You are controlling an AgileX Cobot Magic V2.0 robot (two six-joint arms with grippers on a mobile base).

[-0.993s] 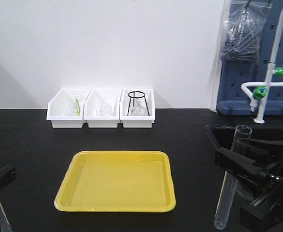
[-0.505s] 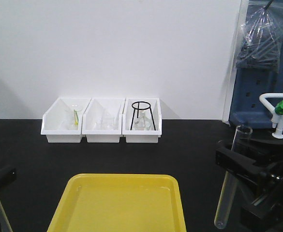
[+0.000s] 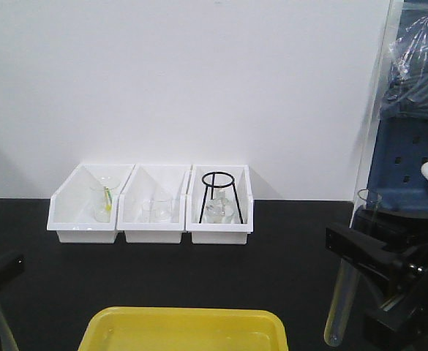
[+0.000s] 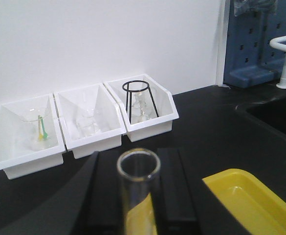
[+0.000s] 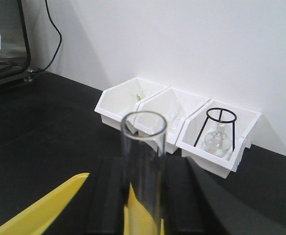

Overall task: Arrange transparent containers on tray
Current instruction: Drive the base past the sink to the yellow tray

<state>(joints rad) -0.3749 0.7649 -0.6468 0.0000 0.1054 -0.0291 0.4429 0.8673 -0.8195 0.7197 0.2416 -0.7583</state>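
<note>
**Glass tubes clamped in both grippers; tray at bottom centre**

1. Right gripper (image 5: 143, 208): the black fingers are closed against either side of the right tube (image 5: 143, 156). The tube stands nearly upright, open rim up. In the front view it sits at the lower right of the frame, leaning slightly. Its rim is above the fingers and its rounded bottom hangs below them, above the black bench (image 3: 294, 278).

2. Left gripper (image 4: 139, 215): the black fingers pinch the left tube (image 4: 138, 188) in the same way, rim up. In the front view, only part of this gripper and a short length of glass show at the lower left edge.

3. Tray (image 3: 184, 316): yellow, lying flat on the bench at bottom centre of the front view and cut off by the lower edge. It lies between the two grippers. Both tubes are held off to its sides, clear of its rim.

4. Bins: three white open-front bins stand side by side against the white wall (image 3: 199, 80), at centre left of the front view and well behind the tray.
   - Left bin (image 3: 71, 212): a clear vessel with a yellow-green item inside.
   - Middle bin (image 3: 137, 216): clear glassware.
   - Right bin (image 3: 244, 208): a black wire stand (image 3: 219, 179) over a clear glass vessel.

5. Right edge of the front view: a blue pegboard (image 3: 407, 157), with a clear plastic bag (image 3: 422, 62) hanging above it.
</note>
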